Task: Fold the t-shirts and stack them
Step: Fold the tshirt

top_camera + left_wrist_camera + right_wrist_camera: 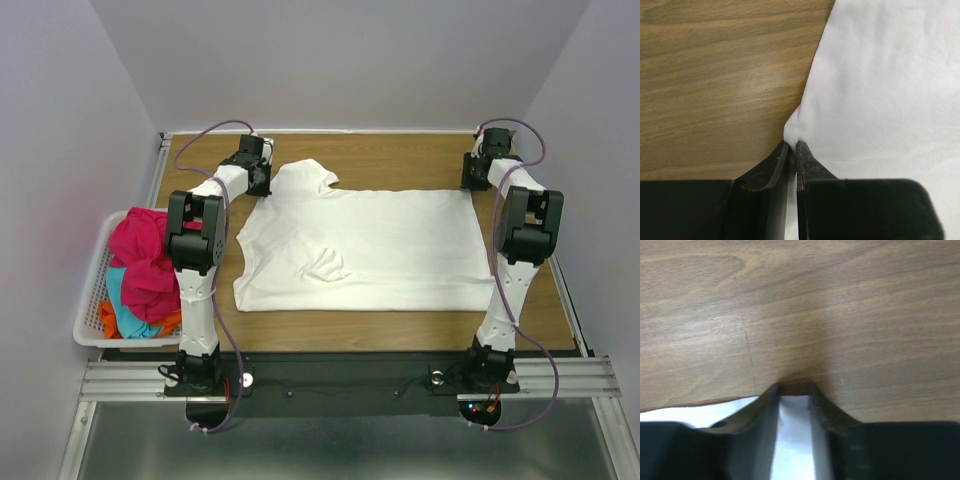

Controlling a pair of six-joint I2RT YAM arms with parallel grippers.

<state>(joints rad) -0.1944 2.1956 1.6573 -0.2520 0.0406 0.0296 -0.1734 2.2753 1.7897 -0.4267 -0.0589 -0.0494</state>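
- The white t-shirt point(370, 245) lies spread flat over the middle of the table point(400, 160). One sleeve reaches toward the far edge, and a small crease sits near the left side.
- The left gripper point(792, 145) is at the shirt's far-left side, clamped on a small peak of white cloth. Its fingers are nearly together.
- The right gripper point(793, 387) is at the shirt's far-right corner, tips down on the wood. Its fingers stand a little apart with white cloth in the gap, and no pinch is visible.
- In the top view both claws are hidden under their own wrists.
- A white basket point(92, 300) off the table's left edge holds a magenta-pink shirt point(145, 255), a cyan shirt point(122, 300) and an orange shirt point(108, 320). They are bunched and partly covered by the left arm.
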